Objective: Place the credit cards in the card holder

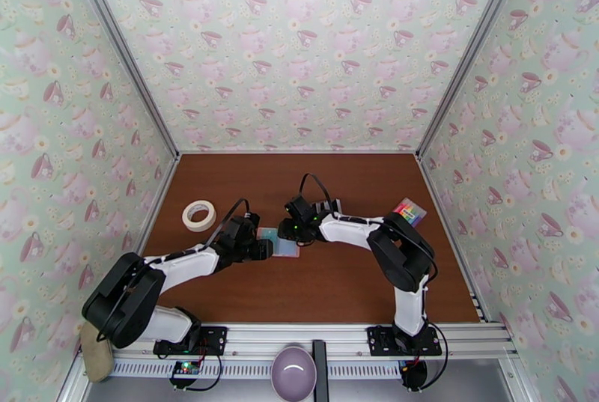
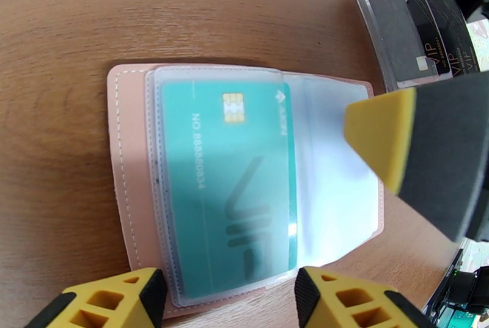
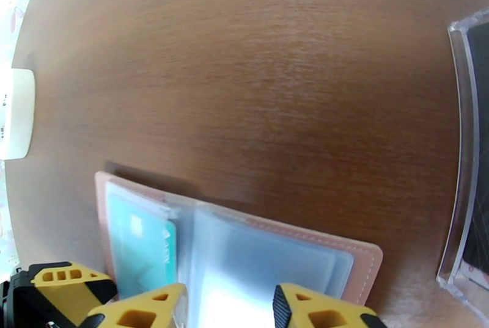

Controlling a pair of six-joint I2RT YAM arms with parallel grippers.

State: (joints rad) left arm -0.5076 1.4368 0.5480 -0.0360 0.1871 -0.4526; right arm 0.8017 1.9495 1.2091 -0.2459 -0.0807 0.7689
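The pale pink fold-over card holder [image 2: 131, 201] lies open, long axis left-right. The teal credit card [image 2: 226, 182] sleeved inside reads "VIP". The left gripper [image 2: 229, 302] and right gripper [image 3: 229, 309] are both spread.

A brown wood-grain desk [image 1: 337, 291] is enclosed on three sides by walls papered in pale green, patterned with pink teapots, teacups and small daisies. The back wall [image 1: 299, 44] is set along the desk's far edge, and the left wall [image 1: 60, 134] and right wall [image 1: 531, 134] along its sides. Slanting aluminium posts [image 1: 120, 52] are seen where the walls meet, above the desk's far corners. A ribbed aluminium rail [image 1: 284, 335] is fixed along the desk's near edge. The desk is evenly lit, with a soft sheen on its grain.
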